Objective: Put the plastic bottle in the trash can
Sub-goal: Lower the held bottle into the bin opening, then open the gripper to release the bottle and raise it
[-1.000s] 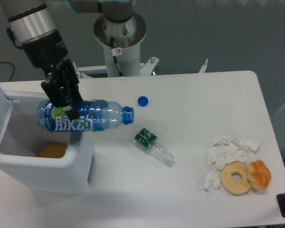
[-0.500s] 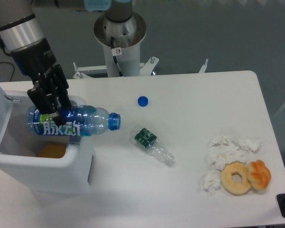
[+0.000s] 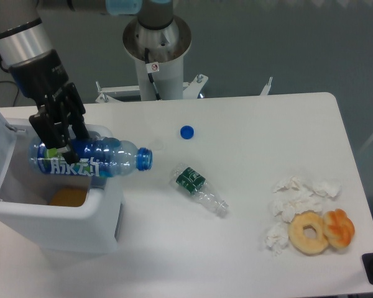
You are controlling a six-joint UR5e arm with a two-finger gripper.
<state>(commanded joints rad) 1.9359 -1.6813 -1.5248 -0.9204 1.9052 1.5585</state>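
My gripper [image 3: 63, 141] clenches the plastic bottle [image 3: 87, 159], lying sideways over the open trash can [image 3: 56, 217] at the desk's left edge. I judge only the release is left.

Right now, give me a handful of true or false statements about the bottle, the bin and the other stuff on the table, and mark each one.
1. The gripper is shut on the plastic bottle. True.
2. The bottle is held upright. False: it lies roughly level, its neck pointing right, past the rim of the trash can.
3. The trash can is empty. False: something orange lies inside.
4. A blue cap lies loose on the table. True.
5. The small crushed bottle with a green label is in the trash can. False: it lies on the table, right of the can.
6. Two doughnuts sit beside crumpled tissues. True.
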